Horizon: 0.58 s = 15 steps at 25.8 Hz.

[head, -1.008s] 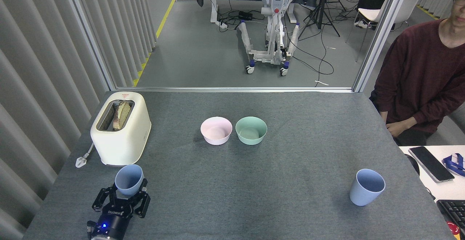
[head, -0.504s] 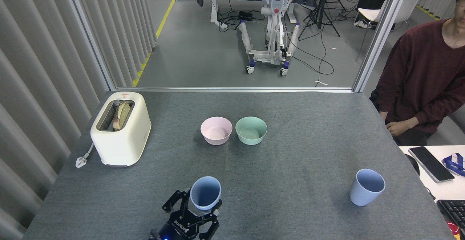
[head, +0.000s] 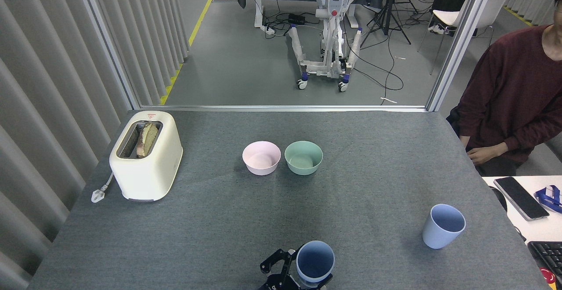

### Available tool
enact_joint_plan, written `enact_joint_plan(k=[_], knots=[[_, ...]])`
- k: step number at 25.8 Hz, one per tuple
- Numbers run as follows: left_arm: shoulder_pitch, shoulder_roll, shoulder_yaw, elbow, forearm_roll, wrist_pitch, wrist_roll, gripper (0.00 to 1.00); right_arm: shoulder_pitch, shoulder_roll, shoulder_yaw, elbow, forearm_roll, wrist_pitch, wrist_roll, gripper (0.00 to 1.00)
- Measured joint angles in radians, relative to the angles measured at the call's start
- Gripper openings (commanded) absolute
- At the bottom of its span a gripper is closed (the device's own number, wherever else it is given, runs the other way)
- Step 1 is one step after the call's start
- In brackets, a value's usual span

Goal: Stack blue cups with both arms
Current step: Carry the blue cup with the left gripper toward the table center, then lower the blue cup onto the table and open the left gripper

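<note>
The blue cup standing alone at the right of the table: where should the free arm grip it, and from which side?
Probably grip the standing blue cup around its upper wall, below the rim, coming from the near right side. It stands upright, mouth open, nothing close, and it tapers toward the base.

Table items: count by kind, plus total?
Blue cups: 2, one in the left gripper, one standing at right
Bowls: 2, pink and green
Toaster: 1
Total: 5
</note>
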Motion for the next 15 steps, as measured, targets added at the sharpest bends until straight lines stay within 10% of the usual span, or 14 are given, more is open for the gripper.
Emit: enact_joint_plan(k=[15], knots=[[-0.018, -0.039, -0.024, 0.062, -0.02, 0.0, 0.015, 1.0, 0.0, -0.001, 0.0, 0.0, -0.001, 0.006, -0.005, 1.0]])
